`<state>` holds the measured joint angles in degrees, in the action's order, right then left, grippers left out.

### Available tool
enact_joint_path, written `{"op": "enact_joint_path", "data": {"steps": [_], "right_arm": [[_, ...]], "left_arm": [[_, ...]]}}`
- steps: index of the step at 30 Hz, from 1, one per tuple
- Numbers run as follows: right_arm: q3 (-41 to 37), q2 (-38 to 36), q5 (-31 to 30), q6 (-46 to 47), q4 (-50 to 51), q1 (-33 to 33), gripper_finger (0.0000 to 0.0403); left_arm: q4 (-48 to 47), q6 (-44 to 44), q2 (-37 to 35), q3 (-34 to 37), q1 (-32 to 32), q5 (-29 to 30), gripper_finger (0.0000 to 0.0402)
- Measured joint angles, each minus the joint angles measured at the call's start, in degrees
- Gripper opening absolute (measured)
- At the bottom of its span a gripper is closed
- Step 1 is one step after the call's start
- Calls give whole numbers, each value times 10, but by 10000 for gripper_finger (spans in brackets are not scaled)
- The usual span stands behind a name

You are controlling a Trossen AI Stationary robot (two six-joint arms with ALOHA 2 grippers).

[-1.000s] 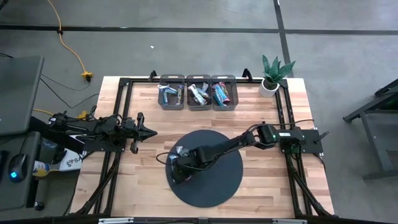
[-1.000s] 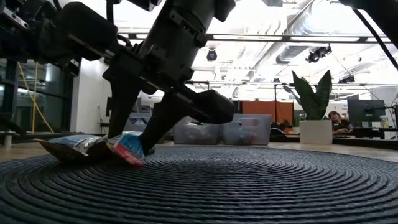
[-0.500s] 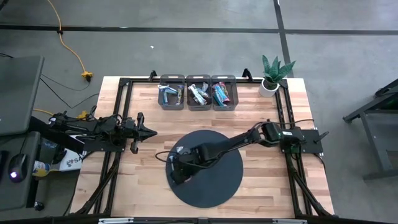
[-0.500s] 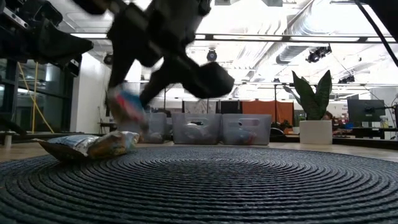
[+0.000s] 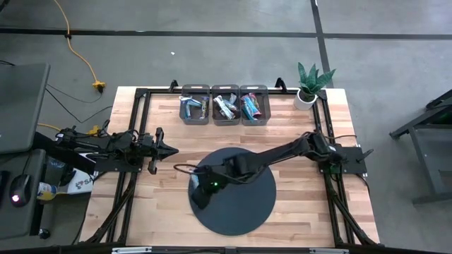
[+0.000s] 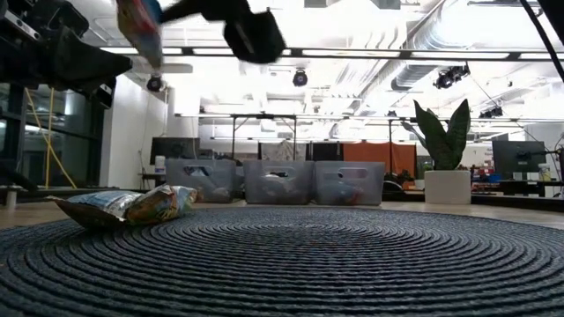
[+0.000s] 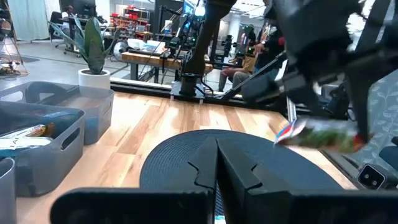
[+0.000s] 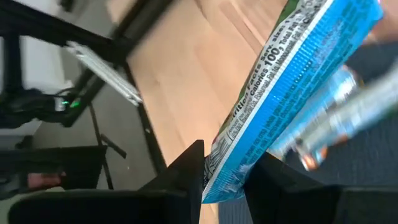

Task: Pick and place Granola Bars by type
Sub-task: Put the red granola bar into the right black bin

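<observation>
My right gripper (image 5: 203,190) hangs high over the left part of the round dark mat (image 5: 244,204), shut on a light blue granola bar (image 8: 298,81). The low view shows that bar (image 6: 141,26) near the top of the picture, and the left wrist view shows it (image 7: 317,134) in the air above the mat. Two more bars (image 6: 132,207) lie flat on the mat. My left gripper (image 5: 166,149) waits shut at the table's left side, level, pointing toward the mat. My right gripper pinches the blue bar between its two fingers (image 8: 186,168) at one end (image 8: 224,149). The rest of the wrapper runs out ahead of the fingers. The bar is lifted clear of the mat and tilted.
Three grey bins (image 5: 195,106) (image 5: 226,106) (image 5: 254,106) holding sorted bars stand side by side at the far edge. A potted plant (image 5: 308,85) sits at the far right corner. Bare wood shows between the mat and the bins.
My right gripper has risen from the mat with the blue bar held shut between its fingers. The bar lay beside the other two bars a second ago and now hangs well above them. The two other bars have stayed where they were.
</observation>
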<state>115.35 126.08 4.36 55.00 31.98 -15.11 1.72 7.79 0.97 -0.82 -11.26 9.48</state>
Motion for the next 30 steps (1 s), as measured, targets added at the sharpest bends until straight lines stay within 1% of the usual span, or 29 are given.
{"op": "enact_joint_path", "data": {"steps": [4,7,11,16,20,30], "right_arm": [[1,-4,10,-62,-40,3,84],[1,-4,28,-110,-82,3,84],[1,-5,51,-150,-139,4,84],[1,-5,59,-171,-230,13,84],[1,-5,77,-181,-315,24,84],[1,-5,114,-191,-460,71,84]], "left_arm": [[0,0,0,0,0,0,1],[0,0,0,0,0,0,1],[0,0,0,0,0,0,1],[0,0,0,0,0,0,1],[0,0,0,0,0,0,1],[0,0,0,0,0,0,1]]}}
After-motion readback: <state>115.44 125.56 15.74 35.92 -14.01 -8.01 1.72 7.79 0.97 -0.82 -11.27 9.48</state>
